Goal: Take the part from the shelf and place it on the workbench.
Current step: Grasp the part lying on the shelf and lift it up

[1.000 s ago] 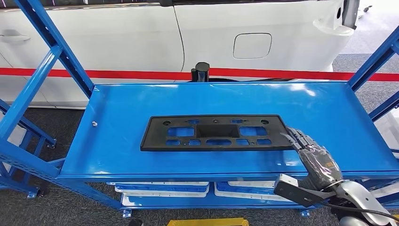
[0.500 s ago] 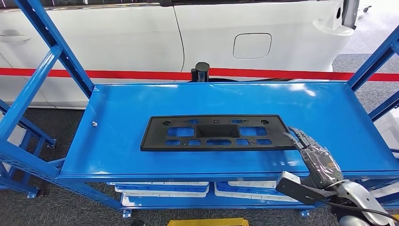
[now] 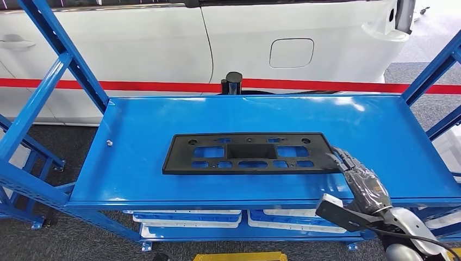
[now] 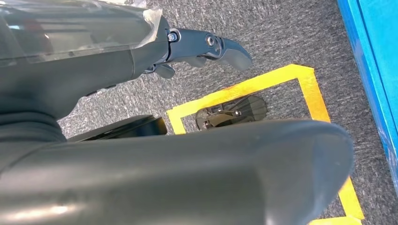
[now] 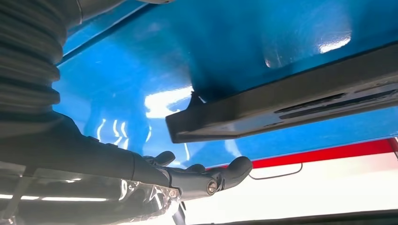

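The flat black plastic part with rectangular cut-outs (image 3: 248, 153) lies level on the top deck of the blue painted steel shelf (image 3: 136, 179), about mid-deck and nearer the front lip than the back, its long side running across the robot's front. The right hand (image 3: 363, 182) reaches over the front lip at the part's right end, its dark fingers (image 3: 342, 159) stretched out and spread, just beside or perhaps touching that end; they hold nothing, and the right wrist view shows the part's near corner (image 5: 197, 119) apart from the outstretched fingers (image 5: 211, 176), with blue deck showing between them. The left hand (image 4: 197, 51) hangs low over grey carpet (image 4: 281, 33) marked with yellow tape (image 4: 281, 79), its fingers loosely extended around nothing. The step in hand looks like closing on the part's right end. To do it well, the fingers should probably slide under or over the thin rim until thumb and fingers sit on opposite faces, and only then close. The part is long and would be gripped at one end, so it is likely to sag or swing; a firm, deep hold and a slow level lift would help. No brand, label or writing can be read on the part, the shelf or the white car body (image 3: 244, 38) behind it.
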`<act>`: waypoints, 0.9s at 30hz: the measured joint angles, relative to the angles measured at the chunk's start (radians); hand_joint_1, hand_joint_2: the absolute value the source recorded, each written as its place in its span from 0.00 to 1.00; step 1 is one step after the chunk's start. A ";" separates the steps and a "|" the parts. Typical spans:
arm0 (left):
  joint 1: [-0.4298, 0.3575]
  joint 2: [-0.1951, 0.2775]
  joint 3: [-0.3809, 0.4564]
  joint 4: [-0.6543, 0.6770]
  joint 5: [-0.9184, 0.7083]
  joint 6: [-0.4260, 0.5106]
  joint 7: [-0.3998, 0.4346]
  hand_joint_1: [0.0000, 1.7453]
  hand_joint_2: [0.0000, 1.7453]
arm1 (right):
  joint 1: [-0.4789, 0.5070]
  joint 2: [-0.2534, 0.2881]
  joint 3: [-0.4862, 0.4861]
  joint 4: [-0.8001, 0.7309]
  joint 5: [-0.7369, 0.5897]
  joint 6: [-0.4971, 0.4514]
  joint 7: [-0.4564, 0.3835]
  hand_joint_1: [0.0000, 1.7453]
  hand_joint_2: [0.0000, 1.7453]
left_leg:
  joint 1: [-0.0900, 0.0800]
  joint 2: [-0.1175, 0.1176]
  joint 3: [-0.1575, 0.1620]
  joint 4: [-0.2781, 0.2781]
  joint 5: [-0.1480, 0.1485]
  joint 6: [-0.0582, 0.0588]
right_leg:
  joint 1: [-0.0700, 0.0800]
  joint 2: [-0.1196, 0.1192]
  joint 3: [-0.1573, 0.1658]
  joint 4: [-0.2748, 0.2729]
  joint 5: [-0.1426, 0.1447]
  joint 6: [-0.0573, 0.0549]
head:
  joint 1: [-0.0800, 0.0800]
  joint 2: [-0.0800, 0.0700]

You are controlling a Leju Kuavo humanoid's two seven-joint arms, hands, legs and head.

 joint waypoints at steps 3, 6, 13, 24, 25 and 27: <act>0.000 0.000 -0.008 0.000 -0.001 0.000 -0.002 0.00 0.00 | -0.015 0.007 0.009 0.022 -0.007 -0.005 0.000 0.00 1.00 | 0.000 0.000 0.000 0.000 0.000 0.000 | 0.000 0.000 0.000 0.000 0.000 0.000 | 0.000 0.000; 0.000 0.000 -0.011 0.000 -0.002 0.000 -0.005 0.00 0.00 | -0.025 0.011 0.015 0.039 -0.015 -0.008 0.000 0.00 1.00 | 0.000 0.000 0.000 0.000 0.000 0.000 | 0.000 0.000 0.000 0.000 0.000 0.000 | 0.000 0.000; -0.004 0.000 -0.027 0.000 -0.020 -0.008 -0.011 0.00 0.00 | -0.076 0.043 0.038 0.081 -0.002 -0.039 0.000 0.00 1.00 | 0.000 0.000 0.000 0.000 0.000 0.000 | 0.000 0.000 0.001 0.000 0.000 0.000 | 0.000 0.000; -0.017 -0.001 -0.042 0.000 -0.023 -0.016 -0.008 0.00 0.00 | -0.207 0.124 0.094 0.172 0.027 -0.076 -0.040 0.00 1.00 | 0.000 0.000 0.001 0.000 0.000 0.000 | 0.000 0.000 0.001 0.000 0.000 0.000 | 0.000 0.000; -0.017 -0.001 -0.043 0.000 -0.023 -0.016 -0.007 0.00 0.00 | -0.216 0.128 0.097 0.178 0.027 -0.077 -0.042 0.00 1.00 | 0.000 0.000 0.001 0.000 0.000 0.000 | 0.000 0.000 0.001 0.000 0.000 0.000 | 0.000 0.000; -0.017 -0.001 -0.045 0.000 -0.023 -0.015 -0.006 0.00 0.00 | -0.229 0.134 0.104 0.189 0.026 -0.079 -0.044 0.00 1.00 | 0.000 0.000 0.001 0.000 0.000 0.000 | 0.000 0.000 0.001 0.000 0.000 0.000 | 0.000 0.000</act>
